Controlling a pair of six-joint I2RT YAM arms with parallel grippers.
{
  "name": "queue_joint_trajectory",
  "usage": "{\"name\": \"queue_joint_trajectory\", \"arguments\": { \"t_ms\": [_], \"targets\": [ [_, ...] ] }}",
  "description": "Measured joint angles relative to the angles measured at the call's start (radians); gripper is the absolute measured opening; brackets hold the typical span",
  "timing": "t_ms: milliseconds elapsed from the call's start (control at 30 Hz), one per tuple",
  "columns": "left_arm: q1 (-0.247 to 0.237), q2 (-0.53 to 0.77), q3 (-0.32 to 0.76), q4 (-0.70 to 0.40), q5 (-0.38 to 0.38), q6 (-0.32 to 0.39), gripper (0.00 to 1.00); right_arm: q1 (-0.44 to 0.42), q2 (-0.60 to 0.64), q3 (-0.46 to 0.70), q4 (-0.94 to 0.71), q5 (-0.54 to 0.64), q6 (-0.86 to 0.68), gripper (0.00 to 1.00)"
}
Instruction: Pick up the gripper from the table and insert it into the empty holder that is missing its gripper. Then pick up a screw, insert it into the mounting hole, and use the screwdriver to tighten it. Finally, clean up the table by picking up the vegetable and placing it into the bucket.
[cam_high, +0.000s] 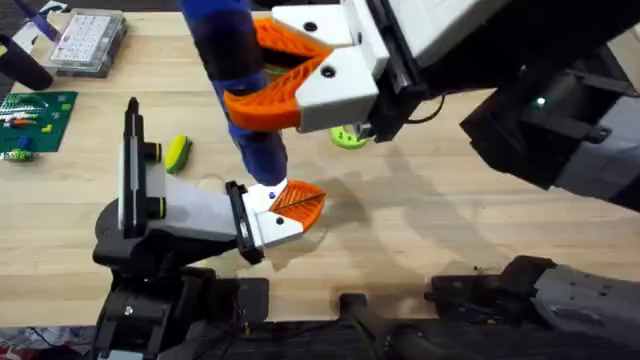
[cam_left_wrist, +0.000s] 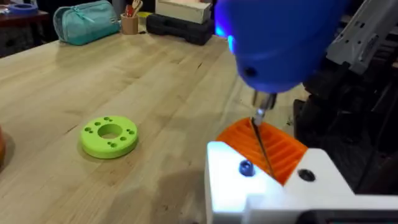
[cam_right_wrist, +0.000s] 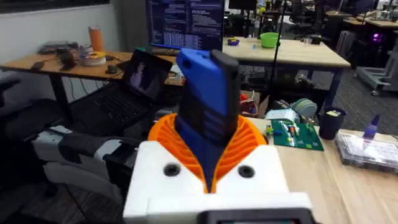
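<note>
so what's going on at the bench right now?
The right gripper is shut on the screwdriver, held upright with its bit above the gripper piece already seated on the holder. In the left wrist view the bit is over the orange tip near a blue screw. The vegetable lies on the table behind the holder, not yet cleaned up. A green disc sits nearby.

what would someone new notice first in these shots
The blue screwdriver stands upright mid-table, clamped in the right pincer, its bit above the small orange-tipped gripper seated at the holder's end. Behind it lie a green disc and the yellow-green vegetable.
</note>
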Motion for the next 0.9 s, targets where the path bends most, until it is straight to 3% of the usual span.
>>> {"name": "queue_joint_trajectory", "arguments": {
  "t_ms": [900],
  "targets": [
    [0.0,0.0,0.0,0.0,0.0,0.0,0.016,0.02,0.0,-0.029,0.002,0.0,-0.039,0.027]
  ]
}}
